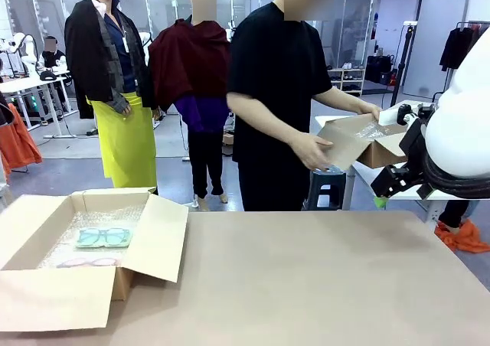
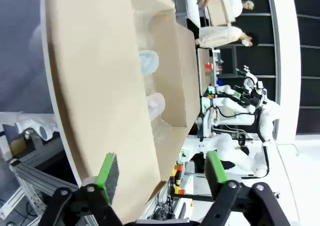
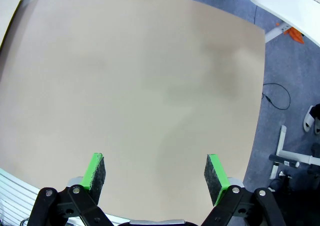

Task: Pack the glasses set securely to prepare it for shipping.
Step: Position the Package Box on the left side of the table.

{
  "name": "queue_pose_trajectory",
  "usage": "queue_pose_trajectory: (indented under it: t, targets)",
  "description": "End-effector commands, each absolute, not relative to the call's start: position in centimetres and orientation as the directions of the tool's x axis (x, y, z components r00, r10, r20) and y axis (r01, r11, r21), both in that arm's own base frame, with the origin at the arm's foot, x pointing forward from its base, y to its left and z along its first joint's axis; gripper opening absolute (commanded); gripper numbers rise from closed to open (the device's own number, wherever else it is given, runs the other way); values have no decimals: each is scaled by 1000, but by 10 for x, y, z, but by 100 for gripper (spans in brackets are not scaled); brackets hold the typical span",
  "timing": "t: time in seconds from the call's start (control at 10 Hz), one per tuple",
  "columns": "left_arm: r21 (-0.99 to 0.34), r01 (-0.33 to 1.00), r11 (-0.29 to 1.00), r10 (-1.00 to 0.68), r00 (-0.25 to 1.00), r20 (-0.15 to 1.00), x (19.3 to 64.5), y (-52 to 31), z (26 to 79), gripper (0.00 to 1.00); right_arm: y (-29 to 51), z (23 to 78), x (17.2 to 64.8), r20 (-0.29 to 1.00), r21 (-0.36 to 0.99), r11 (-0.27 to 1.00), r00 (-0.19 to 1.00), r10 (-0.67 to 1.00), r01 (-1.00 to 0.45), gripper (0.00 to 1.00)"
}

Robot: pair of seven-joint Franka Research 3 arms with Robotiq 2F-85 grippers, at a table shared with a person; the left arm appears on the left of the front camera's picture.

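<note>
The mint-green glasses pack and the pale pink pack lie flat on bubble wrap inside an open cardboard box at the table's left. In the left wrist view the box stands sideways, with the mint-green pack and the pink pack inside. My left gripper hangs open, apart from the box and holding nothing. My right gripper is open over bare tabletop. In the front view the right gripper is raised off the table's right edge.
A person in black stands at the far side holding a second cardboard box lined with bubble wrap, off the table. The brown tabletop stretches from the open box to the right edge. The box's flaps spread outward near the front edge.
</note>
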State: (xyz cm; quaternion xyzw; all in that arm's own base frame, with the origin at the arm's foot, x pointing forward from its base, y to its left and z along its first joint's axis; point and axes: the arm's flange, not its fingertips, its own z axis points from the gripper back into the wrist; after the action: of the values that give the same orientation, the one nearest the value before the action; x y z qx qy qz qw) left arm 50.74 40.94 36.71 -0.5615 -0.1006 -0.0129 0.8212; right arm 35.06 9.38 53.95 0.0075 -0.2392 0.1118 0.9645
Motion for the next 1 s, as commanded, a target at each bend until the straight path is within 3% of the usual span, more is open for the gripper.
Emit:
queue_pose_trajectory:
  t: [0.0,0.1,0.3,0.9]
  targets:
    - [-892,190,410,143,952,269,478,395,387,98,94,541,352,466,-46,974,858,217,-221,100]
    - [-884,215,415,159,940,303,473,391,392,100,94,541,352,466,-46,974,858,217,-221,100]
    - [-898,180,402,124,961,248,487,412,399,100,94,541,352,466,-46,974,858,217,-221,100]
    - [-898,180,402,124,961,248,487,412,399,100,94,541,352,466,-46,974,858,217,-221,100]
